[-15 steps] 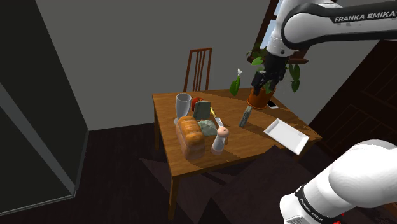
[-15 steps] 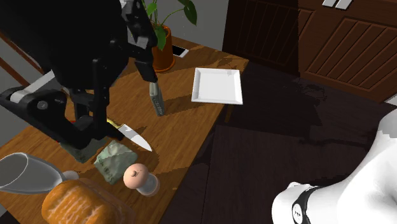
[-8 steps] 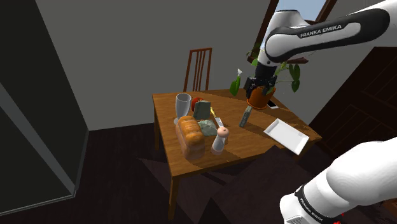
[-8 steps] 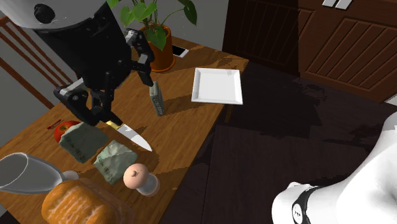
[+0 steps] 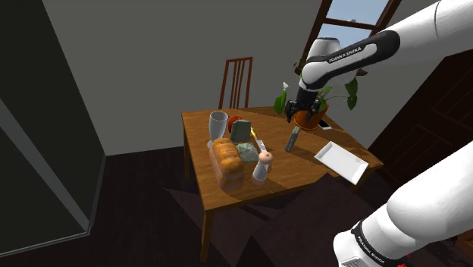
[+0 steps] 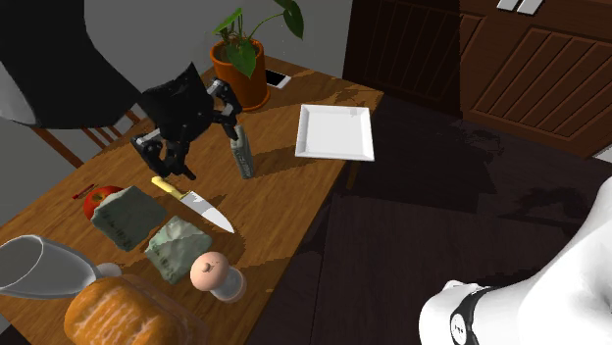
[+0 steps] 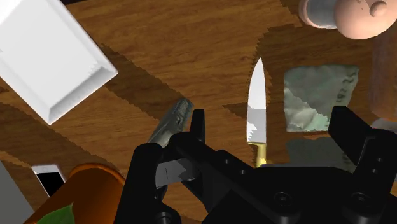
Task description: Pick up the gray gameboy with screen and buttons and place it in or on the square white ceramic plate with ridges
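- The claw (image 7: pixel 272 127) is open, its two black fingers (image 7: pixel 198 130) standing wide apart with nothing clasped between them.
- In the shoulder view the claw (image 5: pixel 292 112) hangs over the far right part of the wooden counter (image 5: pixel 284 165), just in front of the potted plant (image 5: pixel 307 115).
- The gameboy (image 6: pixel 241 155), a narrow gray slab, stands tilted on the counter (image 6: pixel 284 196). In the second exterior view it is between the claw (image 6: pixel 191 145) on its left and the plate (image 6: pixel 334 132) on its right.
- In the wrist view the gameboy (image 7: pixel 170 121) runs up to one finger and passes behind it. It is not between the fingers.
- The plate (image 5: pixel 341 161) is white and square with a raised rim. It lies flat at the counter's right edge in the shoulder view, apart from the gameboy (image 5: pixel 292 139).
- A knife (image 6: pixel 191 201) with a yellow handle lies flat on the counter. In the wrist view its blade (image 7: pixel 256 105) shows between the open fingers, on the counter beyond them.
- A phone (image 6: pixel 277 78) lies just beside the plant pot (image 6: pixel 240 76).
- On the shoulder view's left part of the counter stand a loaf of bread (image 5: pixel 227 163), a glass (image 5: pixel 218 125), a red apple (image 5: pixel 233 121) and a shaker (image 5: pixel 262 165) with a pinkish top.
- A wooden chair (image 5: pixel 236 80) stands at the far side of the counter, against the gray wall.
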You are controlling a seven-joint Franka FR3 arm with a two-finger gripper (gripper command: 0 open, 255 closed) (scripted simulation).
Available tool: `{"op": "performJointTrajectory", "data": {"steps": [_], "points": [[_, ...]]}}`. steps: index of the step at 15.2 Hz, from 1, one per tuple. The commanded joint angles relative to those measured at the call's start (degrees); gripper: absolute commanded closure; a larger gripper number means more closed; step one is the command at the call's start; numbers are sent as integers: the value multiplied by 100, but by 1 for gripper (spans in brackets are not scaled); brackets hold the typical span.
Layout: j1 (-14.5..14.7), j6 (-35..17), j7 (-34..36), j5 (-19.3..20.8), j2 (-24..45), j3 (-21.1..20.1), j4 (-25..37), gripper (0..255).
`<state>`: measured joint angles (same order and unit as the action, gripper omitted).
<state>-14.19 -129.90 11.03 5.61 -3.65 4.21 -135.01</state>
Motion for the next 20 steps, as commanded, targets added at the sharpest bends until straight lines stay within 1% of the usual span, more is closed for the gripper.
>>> {"op": "performJointTrajectory", "data": {"steps": [1, 5, 10, 18, 20], "points": [[-92, -249, 51, -33, 396, 93, 165, 0], [-247, -682, 159, -168, 1192, 236, 551, 0], [-474, -1101, 236, -431, 2183, 365, 1142, 0], [-953, -1491, 331, -929, 3747, 436, 2334, 0], [-987, -1551, 331, -958, 3877, 426, 2405, 0]]}}
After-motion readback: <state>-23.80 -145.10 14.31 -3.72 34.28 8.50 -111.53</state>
